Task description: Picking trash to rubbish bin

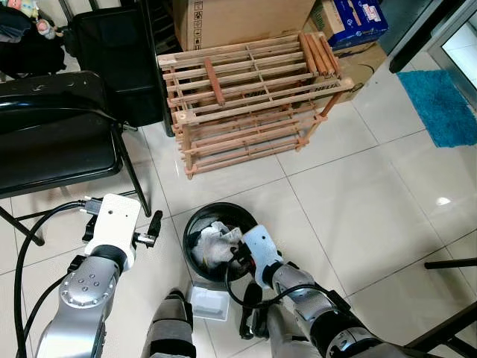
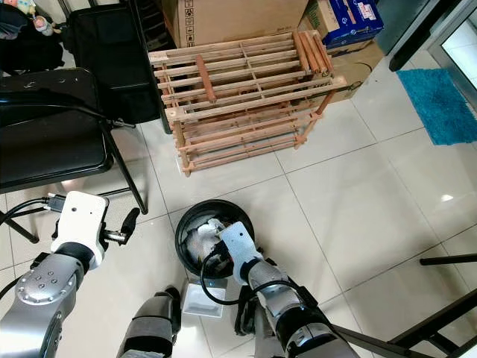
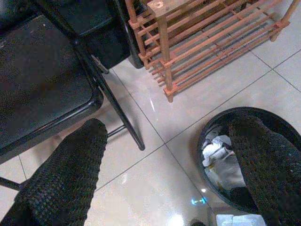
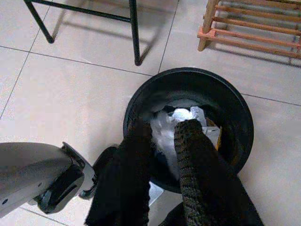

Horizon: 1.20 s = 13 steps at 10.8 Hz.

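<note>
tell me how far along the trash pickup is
Done: white crumpled trash lies inside the black bin. In hand: the right claw hangs over the bin with its fingers opening, and white trash is dropping in. Left: a white tray-like piece on the floor beside the bin. The left claw is open.

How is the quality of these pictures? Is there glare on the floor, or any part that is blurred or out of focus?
Left eye view: sharp, with one small bright glare spot on the floor tiles. Left wrist view: the left gripper's fingers are near and soft, glare lies on the tiles, and the wooden rack is a little hazy. Right wrist view: the rubbish bin is clear; the right gripper's fingers are dark.
</note>
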Tool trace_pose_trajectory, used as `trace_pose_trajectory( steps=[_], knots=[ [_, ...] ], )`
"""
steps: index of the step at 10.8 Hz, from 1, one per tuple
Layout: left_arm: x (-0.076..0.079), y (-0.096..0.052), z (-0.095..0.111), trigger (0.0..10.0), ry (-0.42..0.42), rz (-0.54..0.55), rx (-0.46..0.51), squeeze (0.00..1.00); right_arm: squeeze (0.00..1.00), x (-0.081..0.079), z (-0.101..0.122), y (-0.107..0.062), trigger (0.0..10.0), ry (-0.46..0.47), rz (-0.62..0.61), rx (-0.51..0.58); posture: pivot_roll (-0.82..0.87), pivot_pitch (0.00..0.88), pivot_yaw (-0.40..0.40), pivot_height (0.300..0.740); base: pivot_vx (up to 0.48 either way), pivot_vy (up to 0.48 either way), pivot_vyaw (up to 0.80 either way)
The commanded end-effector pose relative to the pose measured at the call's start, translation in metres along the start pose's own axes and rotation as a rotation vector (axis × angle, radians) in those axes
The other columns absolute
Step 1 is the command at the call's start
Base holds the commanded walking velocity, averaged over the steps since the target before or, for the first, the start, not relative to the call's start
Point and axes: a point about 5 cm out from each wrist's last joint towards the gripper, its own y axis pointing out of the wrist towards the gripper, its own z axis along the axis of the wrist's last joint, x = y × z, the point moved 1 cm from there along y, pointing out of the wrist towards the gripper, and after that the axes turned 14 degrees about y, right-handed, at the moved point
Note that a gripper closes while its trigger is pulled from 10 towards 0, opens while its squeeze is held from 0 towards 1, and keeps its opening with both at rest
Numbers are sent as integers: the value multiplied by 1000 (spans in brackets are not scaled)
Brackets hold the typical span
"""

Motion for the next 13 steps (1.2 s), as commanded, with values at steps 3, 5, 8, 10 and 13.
trace_pose_trajectory(
  steps=[3,5,8,10,13],
  knots=[
    [9,1,-3,10000,-17,-31,-21,0,1000,7,-12,-7,10000,10,-15,-29,561,385,-133,740,0,0,0],
    [12,5,0,10000,-22,-40,-6,0,1000,13,0,-8,10000,-9,-35,39,546,372,-132,740,0,0,0],
    [27,25,12,10000,-3,-84,57,0,1000,36,38,-17,10000,-2,-111,264,477,307,-131,740,0,0,0],
    [37,39,24,10000,2,-106,126,0,1000,46,65,-26,10000,6,-154,412,434,262,-131,740,0,0,0],
    [47,57,71,10000,-15,-81,398,0,1000,53,127,-69,10000,-16,-267,747,335,153,-121,740,0,0,0]
  ],
)
